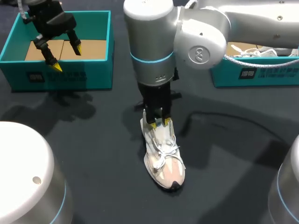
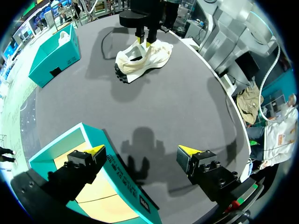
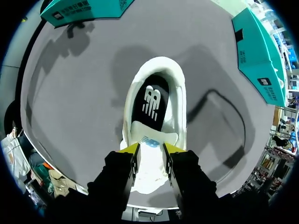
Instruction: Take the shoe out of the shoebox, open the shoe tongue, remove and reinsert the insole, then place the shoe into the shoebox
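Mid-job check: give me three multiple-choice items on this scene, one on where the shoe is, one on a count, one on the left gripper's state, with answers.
1. Where is the shoe?
A) inside a shoebox
B) on the table, outside the shoeboxes
C) held up in the air

2. How many teal shoeboxes are on the table?
A) one
B) three
C) two

3. What state is the left gripper in?
A) open, holding nothing
B) shut on the insole
C) shut on the shoe

Answers:
1 B: the shoe lies on the dark table, under the right gripper.
2 C: the left shoebox and the right shoebox are the only two.
3 A: its yellow tips stand apart over the left shoebox, with nothing between them.
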Robot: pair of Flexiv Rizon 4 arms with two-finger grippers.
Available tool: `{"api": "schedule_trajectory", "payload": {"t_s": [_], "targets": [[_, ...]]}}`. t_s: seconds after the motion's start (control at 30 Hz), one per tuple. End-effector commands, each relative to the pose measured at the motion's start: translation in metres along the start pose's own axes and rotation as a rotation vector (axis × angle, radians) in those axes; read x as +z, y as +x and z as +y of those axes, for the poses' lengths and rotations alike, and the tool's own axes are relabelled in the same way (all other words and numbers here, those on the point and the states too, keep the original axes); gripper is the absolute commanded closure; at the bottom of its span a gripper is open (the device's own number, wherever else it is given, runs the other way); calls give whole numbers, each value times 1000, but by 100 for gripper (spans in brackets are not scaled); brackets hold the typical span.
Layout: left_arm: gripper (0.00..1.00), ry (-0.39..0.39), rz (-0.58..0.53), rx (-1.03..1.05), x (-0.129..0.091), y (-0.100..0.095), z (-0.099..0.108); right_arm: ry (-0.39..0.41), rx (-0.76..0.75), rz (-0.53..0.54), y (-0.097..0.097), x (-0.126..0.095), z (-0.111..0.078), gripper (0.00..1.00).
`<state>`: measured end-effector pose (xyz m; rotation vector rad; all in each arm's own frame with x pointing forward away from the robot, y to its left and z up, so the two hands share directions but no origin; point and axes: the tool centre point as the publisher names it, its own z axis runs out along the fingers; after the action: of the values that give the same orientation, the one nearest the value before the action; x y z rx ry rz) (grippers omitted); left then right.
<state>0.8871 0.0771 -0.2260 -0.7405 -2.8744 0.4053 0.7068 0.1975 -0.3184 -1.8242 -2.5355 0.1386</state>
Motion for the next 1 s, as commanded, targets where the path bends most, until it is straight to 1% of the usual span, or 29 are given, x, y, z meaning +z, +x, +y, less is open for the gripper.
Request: {"api": "schedule_trajectory", "payload": {"t_s": [0.03, 0.1, 0.13, 0.37, 0.47, 0.53, 0.6, 0.7, 0.77, 0.8, 0.83, 0.87, 0.9, 0.93, 0.97, 1.0], "targets": [[0, -2, 0, 0, 0, 1, 0, 23, -16, 98, -12, 39, 16, 67], [0, -2, 0, 0, 0, 1, 0, 23, -18, 110, -13, 42, 17, 67], [0, -2, 0, 0, 0, 1, 0, 18, -21, 104, -12, 39, 17, 67], [0, -2, 0, 0, 0, 1, 0, -2, -46, -9, 3, -6, 10, 67], [0, -2, 0, 0, 0, 1, 0, -8, -108, -49, 8, -25, 8, 65], [0, -2, 0, 0, 0, 1, 0, -15, -194, -64, 10, -35, 9, 65], [0, -2, 0, 0, 0, 1, 0, -10, -351, -56, 8, -41, 13, 62], [0, -2, 0, 0, 0, 1, 0, -7, -626, -88, 7, -47, 23, 57], [0, -2, 0, 0, 0, 1, 0, -38, -849, -124, 7, -50, 28, 51], [0, -2, 0, 0, 0, 1, 0, -57, -898, -137, 5, -52, 30, 44], [0, -2, 0, 0, 0, 1, 0, -87, -968, -147, 2, -54, 33, 42], [0, -2, 0, 0, 0, 1, 0, -119, -1069, -154, 1, -57, 35, 39], [0, -2, 0, 0, 0, 1, 0, -124, -1154, -143, -2, -59, 38, 26], [0, -2, 0, 0, 0, 1, 0, -120, -1257, -108, -5, -61, 41, 0], [0, -2, 0, 0, 0, 1, 0, -92, -1330, -85, -9, -61, 42, 0], [0, -2, 0, 0, 0, 1, 0, -92, -1330, -85, -9, -61, 42, 0]]}}
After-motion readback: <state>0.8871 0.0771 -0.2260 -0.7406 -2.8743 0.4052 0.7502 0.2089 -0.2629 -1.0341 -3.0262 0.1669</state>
